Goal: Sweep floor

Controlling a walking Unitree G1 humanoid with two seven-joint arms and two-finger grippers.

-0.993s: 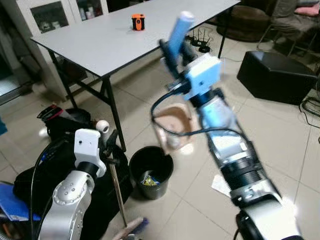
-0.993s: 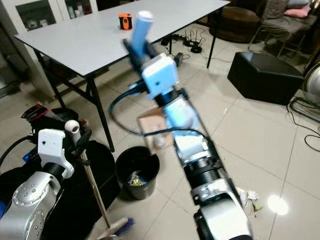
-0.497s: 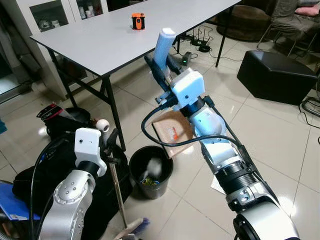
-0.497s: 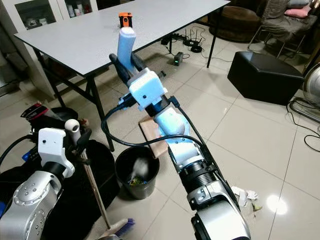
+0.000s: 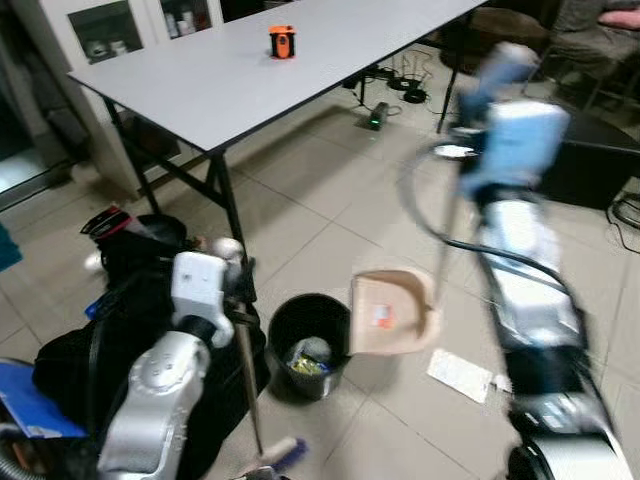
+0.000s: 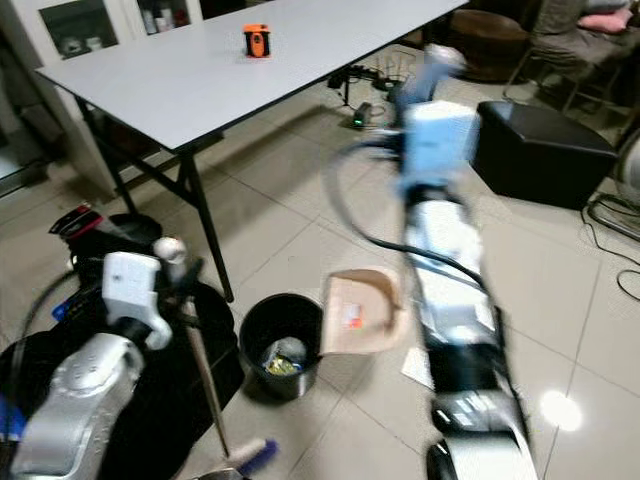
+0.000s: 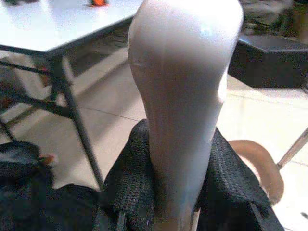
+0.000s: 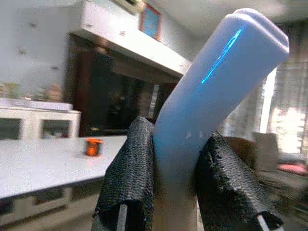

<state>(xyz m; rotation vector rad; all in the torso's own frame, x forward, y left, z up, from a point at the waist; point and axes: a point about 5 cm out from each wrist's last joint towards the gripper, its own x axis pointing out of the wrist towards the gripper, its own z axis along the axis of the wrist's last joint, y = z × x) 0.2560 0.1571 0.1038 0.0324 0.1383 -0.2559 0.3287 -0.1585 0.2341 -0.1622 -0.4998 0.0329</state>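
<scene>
— What's the room like?

— Pale tiled floor (image 5: 330, 190), a long grey counter (image 5: 230, 75) on black legs with a small orange object (image 5: 281, 42) on top, and a black ottoman (image 6: 545, 150) off to the robot's right. A chair stands at the far edge beyond it. Black bags (image 5: 120, 330) are heaped on the robot's left.

— And the sweeping things?

— A black waste bin (image 5: 308, 342) stands on the tiles near the counter leg, with scraps inside. Just beside its rim on the robot's right hangs a tan dustpan (image 5: 390, 312), tilted, with a small orange bit on it. A thin pole runs up from the pan to the blue handle (image 8: 211, 101). A crumpled white paper (image 5: 460, 373) lies on the floor close to the pan.

— Which arm has the pan?

— The right gripper (image 8: 175, 163); its jaws are pressed against either side of the blue handle. That arm is blurred in the head views.

— The left one?

— The left gripper (image 7: 178, 183) pinches the cream top of the broom handle (image 7: 185, 96) between its jaws. The broom's stick (image 5: 247, 385) slants down beside the bin, and its bristles (image 5: 282, 457) touch the floor.
</scene>
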